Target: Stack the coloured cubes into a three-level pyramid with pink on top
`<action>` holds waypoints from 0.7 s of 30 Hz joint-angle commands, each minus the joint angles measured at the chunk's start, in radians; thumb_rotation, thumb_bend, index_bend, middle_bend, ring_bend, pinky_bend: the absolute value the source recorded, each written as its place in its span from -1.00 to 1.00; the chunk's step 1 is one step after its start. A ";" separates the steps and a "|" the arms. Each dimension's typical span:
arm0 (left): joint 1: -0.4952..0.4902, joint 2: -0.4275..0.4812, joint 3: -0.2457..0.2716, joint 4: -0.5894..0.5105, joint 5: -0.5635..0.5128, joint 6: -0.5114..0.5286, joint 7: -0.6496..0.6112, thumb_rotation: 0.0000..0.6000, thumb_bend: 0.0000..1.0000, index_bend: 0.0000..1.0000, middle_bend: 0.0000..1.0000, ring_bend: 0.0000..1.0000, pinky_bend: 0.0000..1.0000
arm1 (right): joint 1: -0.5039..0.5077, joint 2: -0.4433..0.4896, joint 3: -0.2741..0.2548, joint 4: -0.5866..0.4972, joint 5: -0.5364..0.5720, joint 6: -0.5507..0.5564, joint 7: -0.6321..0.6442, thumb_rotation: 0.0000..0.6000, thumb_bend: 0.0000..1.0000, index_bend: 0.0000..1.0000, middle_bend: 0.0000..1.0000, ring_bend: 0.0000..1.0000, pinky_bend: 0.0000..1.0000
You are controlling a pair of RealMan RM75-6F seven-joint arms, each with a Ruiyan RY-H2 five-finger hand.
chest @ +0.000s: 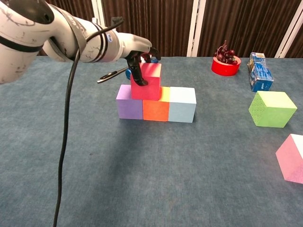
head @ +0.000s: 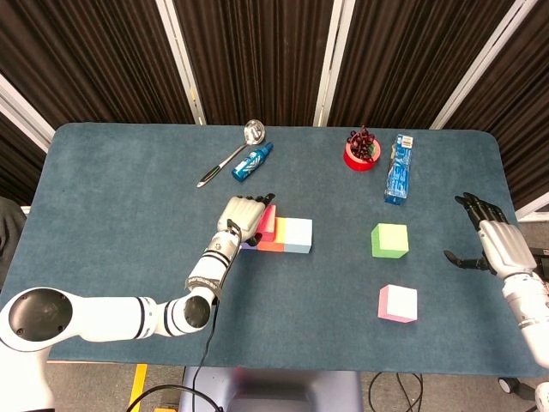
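Observation:
Purple (chest: 129, 103), orange (chest: 156, 109) and light blue (chest: 182, 105) cubes stand touching in a row near the table's middle. A red cube (chest: 147, 81) sits on top, across the purple and orange ones. My left hand (chest: 135, 59) is letting go of it from the left, thumb on its front face and fingers over its back; from above the left hand (head: 242, 215) hides most of the red cube. A green cube (head: 389, 240) and a pink cube (head: 397, 303) lie apart to the right. My right hand (head: 493, 240) hovers open by the table's right edge, holding nothing.
At the back lie a metal ladle (head: 227, 159) and a small blue bottle (head: 252, 161). A red bowl of dark grapes (head: 362, 153) and a blue packet (head: 398, 168) sit back right. The green cube (chest: 272, 109) and pink cube (chest: 292, 158) also show at the chest view's right.

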 commanded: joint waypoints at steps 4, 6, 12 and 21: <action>0.001 0.014 0.003 -0.037 0.008 0.021 0.008 1.00 -0.24 -1.00 -0.88 -0.80 -0.53 | -0.002 0.004 0.000 -0.002 -0.002 0.002 0.003 1.00 -0.29 -0.80 -0.80 -1.00 -1.00; 0.001 0.021 0.003 -0.054 0.007 0.028 0.010 1.00 -0.24 -1.00 -0.90 -0.82 -0.54 | -0.002 0.005 0.001 -0.002 -0.002 0.001 0.006 1.00 -0.29 -0.80 -0.80 -1.00 -1.00; 0.003 0.036 0.005 -0.091 0.011 0.052 0.018 1.00 -0.25 -1.00 -0.90 -0.82 -0.54 | -0.004 0.008 0.001 -0.004 -0.008 -0.002 0.016 1.00 -0.29 -0.80 -0.80 -1.00 -1.00; 0.146 0.197 0.005 -0.281 0.210 0.151 -0.130 1.00 -0.24 -1.00 -0.91 -0.83 -0.62 | 0.026 -0.005 -0.018 0.052 0.008 -0.102 0.033 1.00 -0.29 -0.82 -0.80 -1.00 -0.99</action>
